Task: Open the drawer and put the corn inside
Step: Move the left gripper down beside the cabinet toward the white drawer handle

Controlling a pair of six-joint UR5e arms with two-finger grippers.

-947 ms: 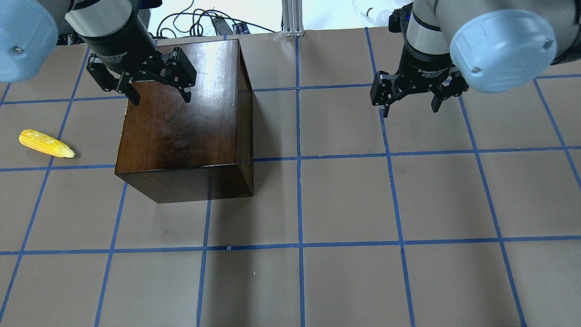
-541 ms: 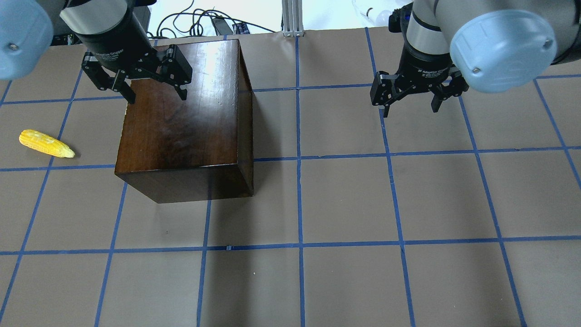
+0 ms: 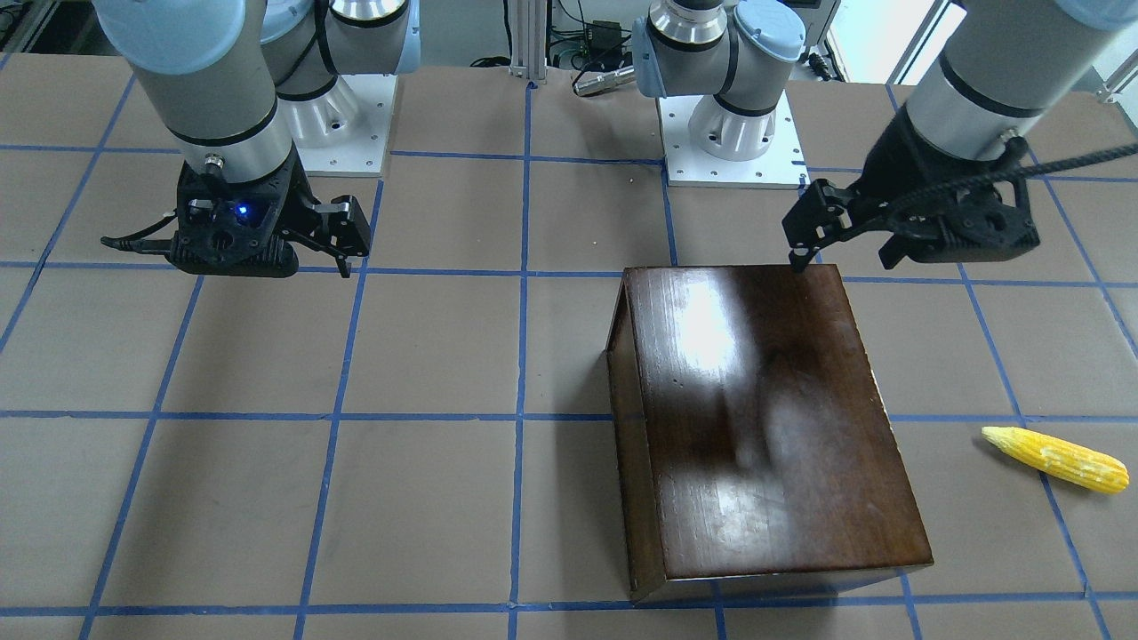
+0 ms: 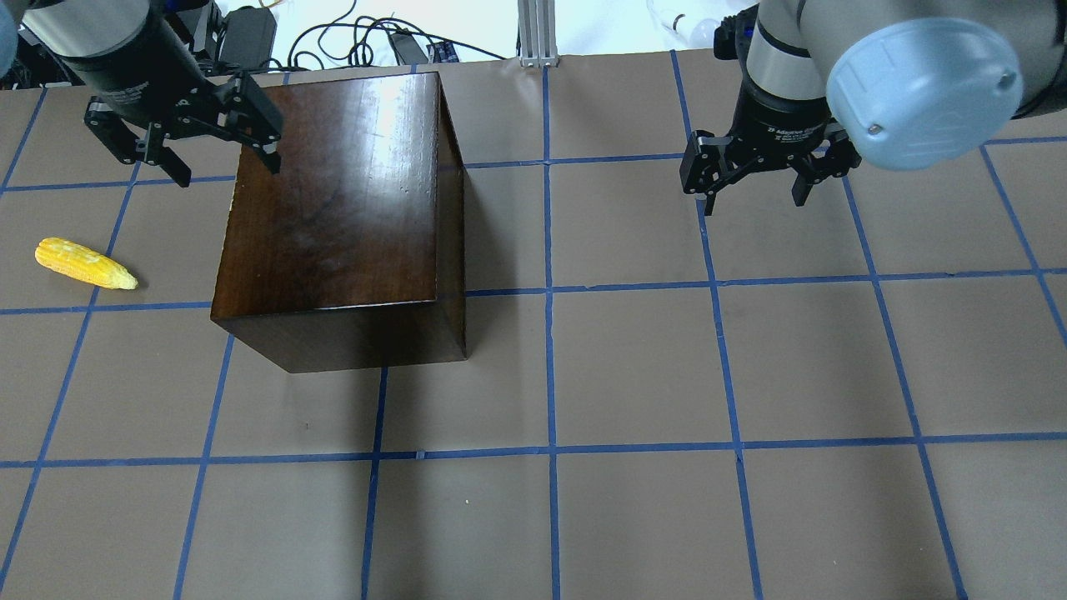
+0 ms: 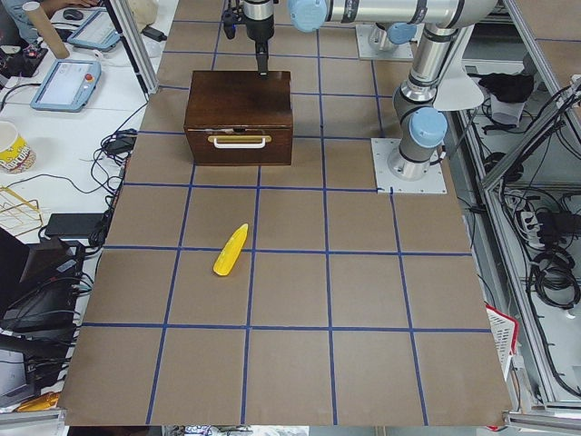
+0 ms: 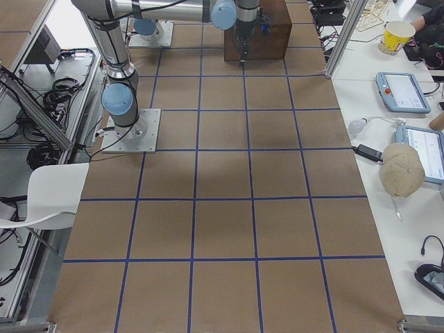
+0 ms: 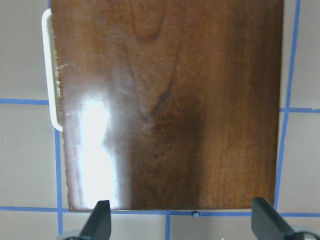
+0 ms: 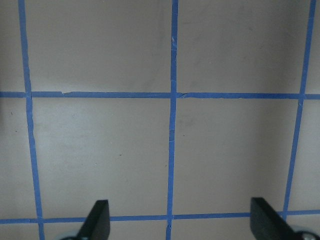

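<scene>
Hovering spread over the robot-side left corner of the box (image 4: 333,200), left gripper (image 4: 227,172) is likely staged to reach the handle (image 5: 240,140) of the shut drawer (image 5: 238,155) on the left face; corn (image 4: 85,263) is seen on the table (image 4: 633,367) further left, right gripper (image 4: 757,202) parked spread, well clear.

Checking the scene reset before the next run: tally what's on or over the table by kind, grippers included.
Wooden box, its drawer shut: 1
Corn: 1
Grippers, both open and empty, left gripper and right gripper: 2
Total: 4
</scene>
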